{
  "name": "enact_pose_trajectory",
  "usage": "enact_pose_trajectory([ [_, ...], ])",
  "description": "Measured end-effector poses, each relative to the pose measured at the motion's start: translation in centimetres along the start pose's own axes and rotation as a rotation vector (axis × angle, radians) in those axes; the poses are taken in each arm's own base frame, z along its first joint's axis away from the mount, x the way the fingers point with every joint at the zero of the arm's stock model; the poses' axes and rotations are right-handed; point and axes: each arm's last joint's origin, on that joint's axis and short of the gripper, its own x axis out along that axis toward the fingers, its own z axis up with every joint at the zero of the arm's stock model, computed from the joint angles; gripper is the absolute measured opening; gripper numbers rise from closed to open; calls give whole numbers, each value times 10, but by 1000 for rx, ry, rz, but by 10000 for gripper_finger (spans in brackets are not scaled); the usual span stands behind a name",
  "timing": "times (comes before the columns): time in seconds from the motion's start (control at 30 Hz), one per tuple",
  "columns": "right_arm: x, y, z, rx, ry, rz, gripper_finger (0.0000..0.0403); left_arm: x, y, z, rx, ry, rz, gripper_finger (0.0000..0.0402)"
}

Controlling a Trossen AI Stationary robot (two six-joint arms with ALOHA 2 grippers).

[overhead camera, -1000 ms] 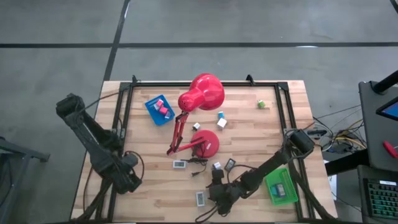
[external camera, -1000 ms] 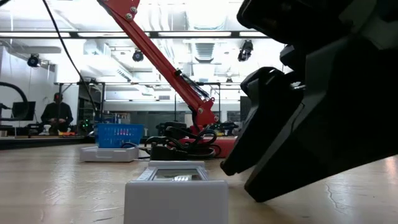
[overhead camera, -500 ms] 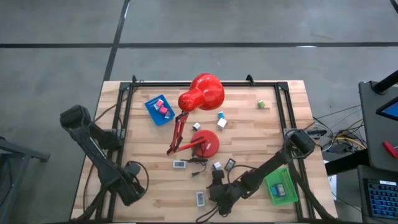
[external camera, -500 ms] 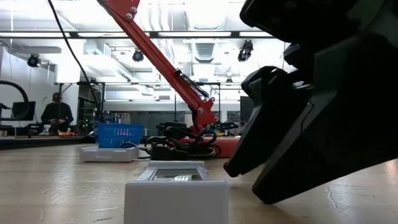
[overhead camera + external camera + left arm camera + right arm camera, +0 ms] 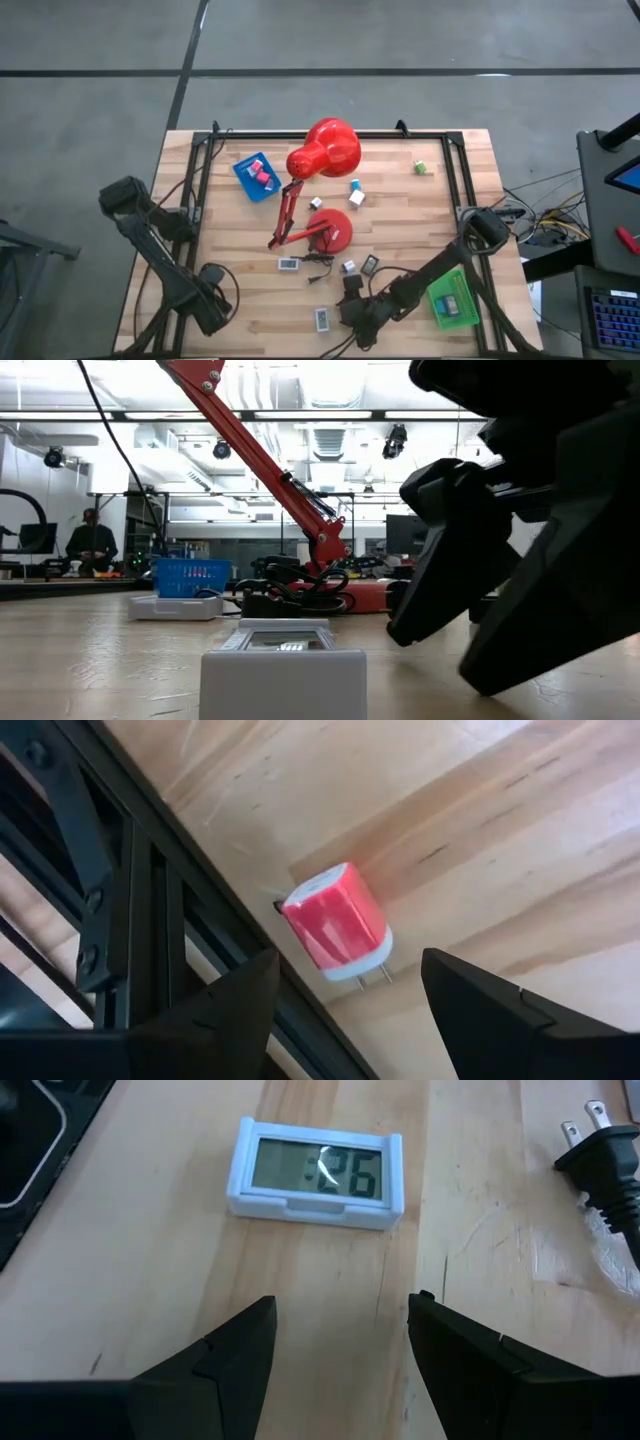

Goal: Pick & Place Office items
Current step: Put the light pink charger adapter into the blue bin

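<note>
Right wrist view shows the right gripper [image 5: 340, 1355] with its fingers spread and nothing between them, low over the wooden table [image 5: 150, 1280], a small white digital clock [image 5: 317, 1174] lying flat just beyond the tips, digits partly washed out by glare. A black power plug [image 5: 603, 1160] is cut off by the frame edge. In the left wrist view the left gripper [image 5: 345, 1010] is likewise wide open and holds nothing, above a red-and-white charger block [image 5: 337, 921] that rests against the dark frame rail [image 5: 150, 920]. From overhead, the left arm's own bulk hides that block. Other tiny office items [image 5: 356, 192] lie scattered beside the red lamp [image 5: 322, 150]; they are too small to identify. More sit in the blue tray [image 5: 256, 176] and green tray [image 5: 451, 300]
</note>
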Motion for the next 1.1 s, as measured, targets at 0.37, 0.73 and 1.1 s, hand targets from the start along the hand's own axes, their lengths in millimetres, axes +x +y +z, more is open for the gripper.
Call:
enact_pose_trajectory([
  [0.37, -1, 1, 1, -7, -7, -2, 224, 30, 2, 8, -21, 20, -73, 250],
  [0.73, -1, 1, 1, -6, -12, -6, 224, 30, 3, 10, -3, -41, -99, 237],
  [1.1, -1, 1, 2, -4, -16, -5, 224, 30, 3, 12, 14, -84, -116, 130],
])
